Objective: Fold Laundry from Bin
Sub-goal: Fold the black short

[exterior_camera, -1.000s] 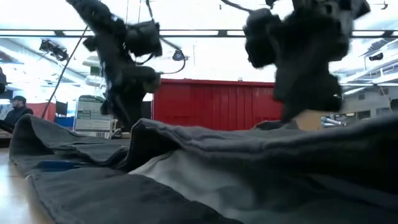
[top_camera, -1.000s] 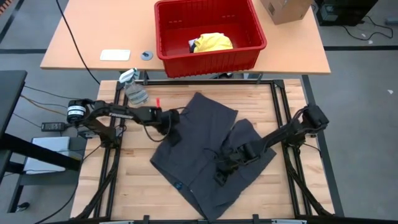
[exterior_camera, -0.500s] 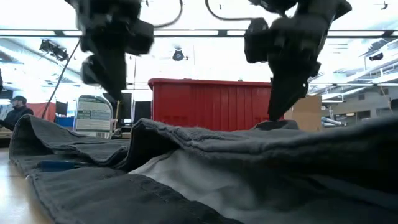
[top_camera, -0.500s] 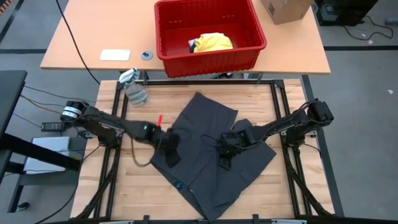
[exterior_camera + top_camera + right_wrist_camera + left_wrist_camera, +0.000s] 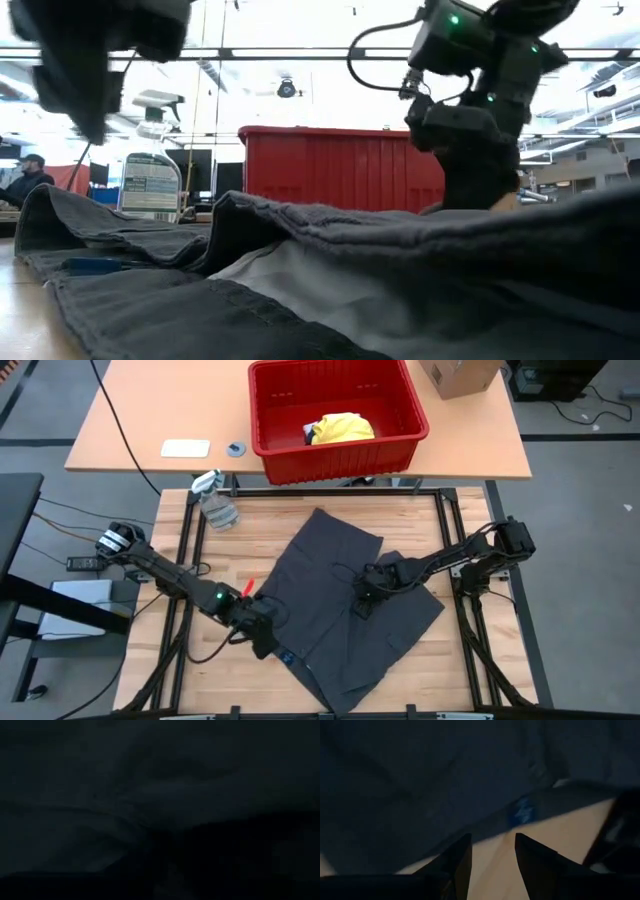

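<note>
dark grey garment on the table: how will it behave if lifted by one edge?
Likely floppy: the dark grey garment already lies in soft folds and ridges, seen close in the low view. It would probably drape and drag rather than lift flat. Its overlapping layers may slide apart; it looks fairly thick, so not featherlight.

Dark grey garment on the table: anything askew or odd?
Yes. The dark grey garment lies crooked and rumpled, one part lapped over another, not flat. A small red item sits on the left arm, near the gripper.
</note>
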Action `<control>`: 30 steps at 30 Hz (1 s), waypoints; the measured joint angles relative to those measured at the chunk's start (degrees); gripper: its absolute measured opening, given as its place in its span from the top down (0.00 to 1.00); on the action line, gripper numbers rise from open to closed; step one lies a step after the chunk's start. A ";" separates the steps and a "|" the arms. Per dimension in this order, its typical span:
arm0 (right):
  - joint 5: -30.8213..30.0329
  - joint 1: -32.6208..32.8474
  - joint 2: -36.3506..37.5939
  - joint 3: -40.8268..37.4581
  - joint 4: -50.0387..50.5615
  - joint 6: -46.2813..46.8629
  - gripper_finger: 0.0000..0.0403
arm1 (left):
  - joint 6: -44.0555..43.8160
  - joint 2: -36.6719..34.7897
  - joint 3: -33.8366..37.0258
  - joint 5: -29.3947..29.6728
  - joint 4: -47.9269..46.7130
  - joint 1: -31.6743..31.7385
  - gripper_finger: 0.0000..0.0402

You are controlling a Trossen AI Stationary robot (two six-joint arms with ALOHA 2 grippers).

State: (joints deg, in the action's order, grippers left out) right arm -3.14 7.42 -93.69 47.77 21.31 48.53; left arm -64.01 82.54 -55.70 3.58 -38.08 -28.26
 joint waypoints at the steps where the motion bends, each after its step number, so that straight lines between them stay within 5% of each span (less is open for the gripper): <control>1: 0.64 0.10 0.00 -0.89 -1.54 3.00 0.66 | -0.46 -0.01 0.00 -0.51 -1.86 -0.54 0.61; 10: -3.36 0.60 -1.63 -2.05 -18.69 15.80 0.66 | -6.94 -1.07 -0.08 -6.84 -15.13 -3.45 0.61; 15: -0.73 -3.18 -9.61 2.91 -27.37 11.79 0.66 | -3.63 -1.05 -0.09 -8.02 -18.51 -2.67 0.61; 22: 4.11 -9.03 -18.70 13.94 -19.04 1.08 0.66 | -1.01 -5.40 -0.02 -8.26 -20.08 -0.70 0.61; 30: 2.03 -14.47 -16.96 16.77 -3.32 -7.85 0.66 | -6.96 -10.09 -0.07 -4.49 -19.96 -1.28 0.61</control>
State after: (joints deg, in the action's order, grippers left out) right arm -1.11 -7.05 -110.65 64.54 18.00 40.68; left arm -70.97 72.45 -55.77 -0.91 -58.04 -29.54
